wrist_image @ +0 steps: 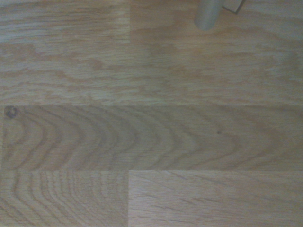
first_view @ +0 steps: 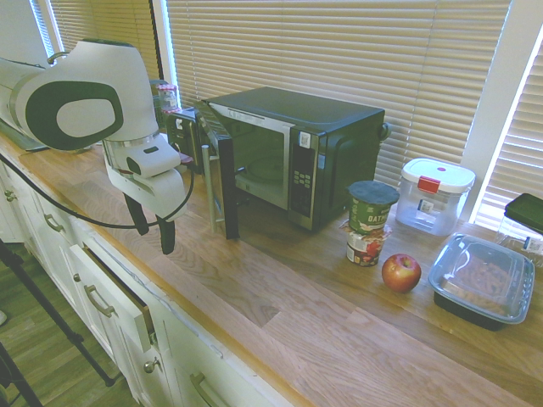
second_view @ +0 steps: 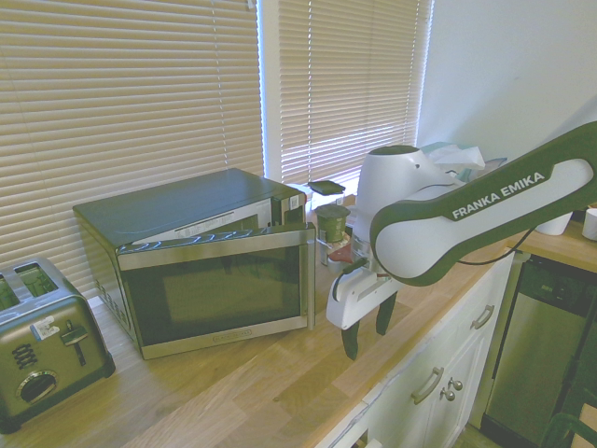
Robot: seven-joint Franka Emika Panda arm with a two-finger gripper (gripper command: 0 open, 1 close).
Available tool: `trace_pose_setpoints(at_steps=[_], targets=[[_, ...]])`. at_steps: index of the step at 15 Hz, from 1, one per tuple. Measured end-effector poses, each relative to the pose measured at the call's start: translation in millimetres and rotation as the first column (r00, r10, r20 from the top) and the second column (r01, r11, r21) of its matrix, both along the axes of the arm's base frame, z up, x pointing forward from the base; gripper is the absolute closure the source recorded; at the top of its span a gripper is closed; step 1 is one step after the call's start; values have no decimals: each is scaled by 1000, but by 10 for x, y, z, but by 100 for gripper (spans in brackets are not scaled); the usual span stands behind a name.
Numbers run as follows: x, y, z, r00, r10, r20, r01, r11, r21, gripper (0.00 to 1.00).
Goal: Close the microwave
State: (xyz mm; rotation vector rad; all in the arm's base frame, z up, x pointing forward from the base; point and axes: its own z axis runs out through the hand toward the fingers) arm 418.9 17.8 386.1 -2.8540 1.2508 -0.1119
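wood-grain counter (wrist_image: 151,142), microwave (first_view: 293,148) w/ glossy glass door, brushed metal frame.

Wooden plank countertop (first_view: 280,297) running the length of the kitchen, grain clear in the wrist view (wrist_image: 151,137); white cabinet fronts (first_view: 110,314) below with metal handles, one drawer (first_view: 119,292) slightly ajar; horizontal blinds (first_view: 339,51) lowered across the windows behind, daylight glowing through the slats (second_view: 131,103); white window frame (first_view: 501,102) at the far end; plain pale wall (second_view: 504,65) beyond the second window; wood-look floor (first_view: 34,339) beside the cabinets.
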Motion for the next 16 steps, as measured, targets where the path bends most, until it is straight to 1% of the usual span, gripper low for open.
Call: trace_pose_setpoints(at_steps=[6,9,11,13,16], targets=[[-5,2,-25,1000,7,-12,-7,1000,5,0],[48,103,68,998,56,8,-56,998,-1,0],[146,279,168,995,97,22,-97,995,-9,0],[282,481,209,990,140,12,-139,990,-14,0],[477,705,274,984,175,9,-175,984,-19,0]])
